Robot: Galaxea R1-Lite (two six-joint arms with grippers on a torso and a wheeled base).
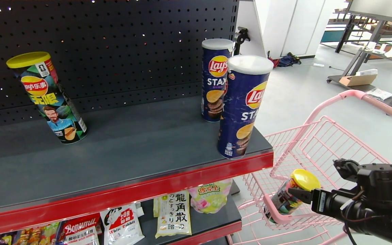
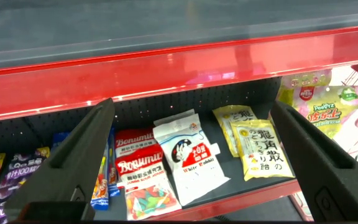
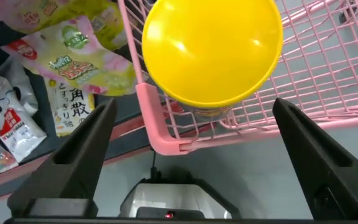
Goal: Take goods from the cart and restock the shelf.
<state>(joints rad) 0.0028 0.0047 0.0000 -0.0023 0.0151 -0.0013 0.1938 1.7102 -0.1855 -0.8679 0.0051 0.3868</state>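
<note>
Closest in the head view is the right arm, low at 4 o'clock and lying nearly level, with the right hand [image 1: 300,195] pointing toward 9 o'clock at the yellow-lidded can [image 1: 286,200]. That can sits in the near corner of the pink cart [image 1: 322,136]. It is tilted, its long axis running from 7 o'clock up to 1 o'clock, lid at the upper end. On the upper shelf [image 1: 131,149], between 10 and 11 o'clock from the cart, the front blue can [image 1: 242,109] stands upright at the shelf's edge, and the rear blue can [image 1: 215,81] stands upright just behind it. Far off at 9 o'clock the green can [image 1: 54,102] stands on its base, its yellow lid leaning toward 11 o'clock.

From the left wrist, the left hand [image 2: 192,104] has its fingers spread wide with nothing between them. It faces the snack packets [image 2: 188,158] lying on the lower shelf [image 2: 229,106].

From the right wrist, the right hand's [image 3: 192,106] fingers are likewise wide apart and empty. The can's round lid faces straight back at them, inside the cart's wire corner, untouched.
</note>
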